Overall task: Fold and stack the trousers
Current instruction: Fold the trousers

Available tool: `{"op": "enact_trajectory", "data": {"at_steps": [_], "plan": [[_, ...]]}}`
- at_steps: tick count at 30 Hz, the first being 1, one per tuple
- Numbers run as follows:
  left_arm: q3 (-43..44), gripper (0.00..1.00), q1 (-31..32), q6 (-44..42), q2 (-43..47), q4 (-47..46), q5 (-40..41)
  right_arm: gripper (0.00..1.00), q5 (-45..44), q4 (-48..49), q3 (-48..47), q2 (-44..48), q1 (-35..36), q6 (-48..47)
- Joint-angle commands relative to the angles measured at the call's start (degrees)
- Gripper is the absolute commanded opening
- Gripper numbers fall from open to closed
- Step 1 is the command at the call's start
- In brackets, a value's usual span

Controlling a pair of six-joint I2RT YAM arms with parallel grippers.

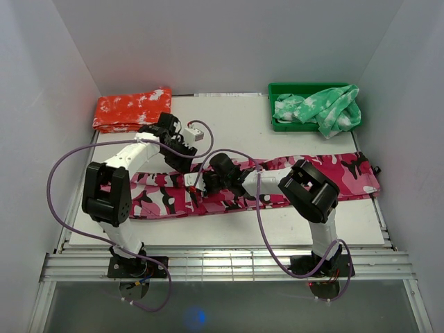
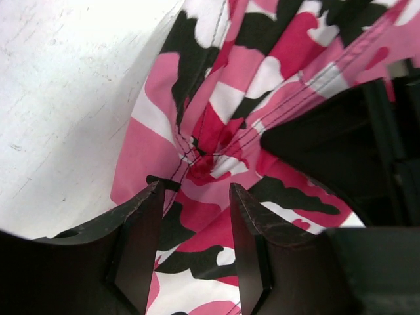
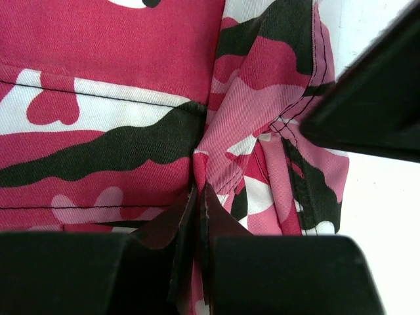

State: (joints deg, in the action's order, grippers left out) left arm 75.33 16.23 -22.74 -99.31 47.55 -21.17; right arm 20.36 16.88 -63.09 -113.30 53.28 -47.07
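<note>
The pink camouflage trousers [image 1: 340, 173] lie stretched left to right across the white table [image 1: 236, 125]. At their middle both grippers meet. My left gripper [image 1: 183, 159] hovers over the crotch seams by the far edge of the cloth; in its wrist view the left gripper [image 2: 197, 200] stands open, cloth showing between the fingers [image 2: 141, 226] but not pinched. My right gripper [image 1: 202, 184] is just in front of it. In its wrist view the right gripper [image 3: 200, 191] is shut on a thin raised fold of the trousers [image 3: 98, 59].
A folded orange-red garment [image 1: 132, 109] lies at the back left corner. At the back right, a green bin [image 1: 276, 90] holds a green garment [image 1: 322, 109] that spills over its rim. Purple cables [image 1: 59, 173] loop around both arms.
</note>
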Motion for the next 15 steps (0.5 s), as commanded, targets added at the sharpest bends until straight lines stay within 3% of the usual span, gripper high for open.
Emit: {"op": "enact_trajectory", "data": {"at_steps": [1, 12, 15], "plan": [[-0.71, 0.56, 0.56, 0.24, -0.36, -0.97, 4.82, 0.08, -0.58, -3.09, 1.65, 0.44, 0.51, 1.54], [-2.82, 0.57, 1.61, 3.40, -3.17, -2.81, 13.78, 0.10, -0.76, -3.09, 1.74, 0.53, 0.51, 2.16], [-2.29, 0.49, 1.61, 4.81, -3.96, -3.43, 14.57, 0.14, -0.59, -3.26, 1.74, 0.53, 0.60, 2.24]]}}
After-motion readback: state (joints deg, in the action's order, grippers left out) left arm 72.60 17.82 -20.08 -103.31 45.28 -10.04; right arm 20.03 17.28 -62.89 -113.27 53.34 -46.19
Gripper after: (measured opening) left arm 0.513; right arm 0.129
